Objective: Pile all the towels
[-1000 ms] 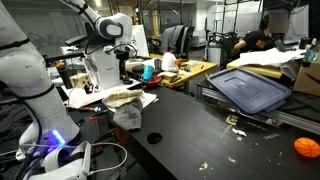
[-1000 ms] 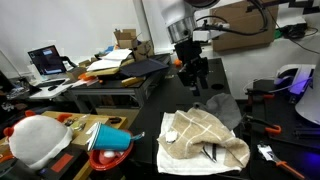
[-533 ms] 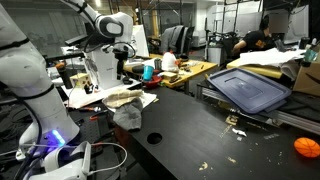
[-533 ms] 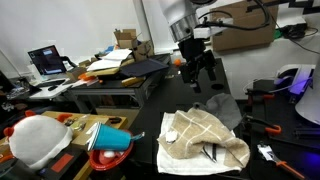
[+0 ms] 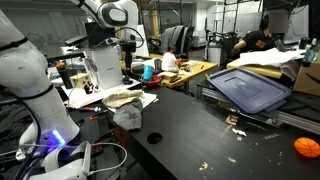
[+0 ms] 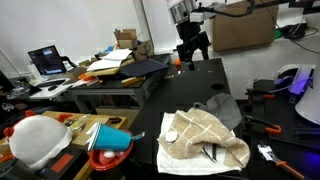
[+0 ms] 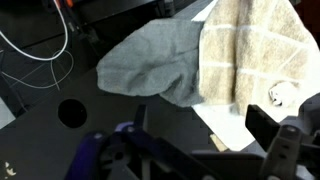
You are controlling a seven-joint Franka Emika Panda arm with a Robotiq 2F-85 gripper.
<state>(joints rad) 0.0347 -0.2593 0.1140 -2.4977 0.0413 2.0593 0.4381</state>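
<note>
A tan towel with a lighter grid [image 6: 205,135] lies spread on the black table [image 6: 190,80]. A crumpled grey towel [image 6: 226,108] touches its far edge. Both also show in an exterior view as the tan towel [image 5: 124,98] and the grey towel [image 5: 128,116]. In the wrist view the tan towel overlaps the grey towel, and a flat white layer [image 7: 225,118] shows beneath; I cannot tell whether it is cloth or paper. My gripper [image 6: 193,47] hangs high above the towels, open and empty, and is also seen as the gripper [image 5: 128,42] [image 7: 200,140].
A large dark blue-grey tray [image 5: 248,88] rests on a neighbouring table. An orange ball [image 5: 306,147] lies near the edge, and the tabletop has a round hole [image 5: 153,139]. A blue cup [image 6: 115,138] and a laptop [image 6: 45,62] stand beside the table. A person [image 5: 255,42] sits behind.
The gripper has risen and moved sideways away from the towels, and its jaws have spread wider. The towels have not moved.
</note>
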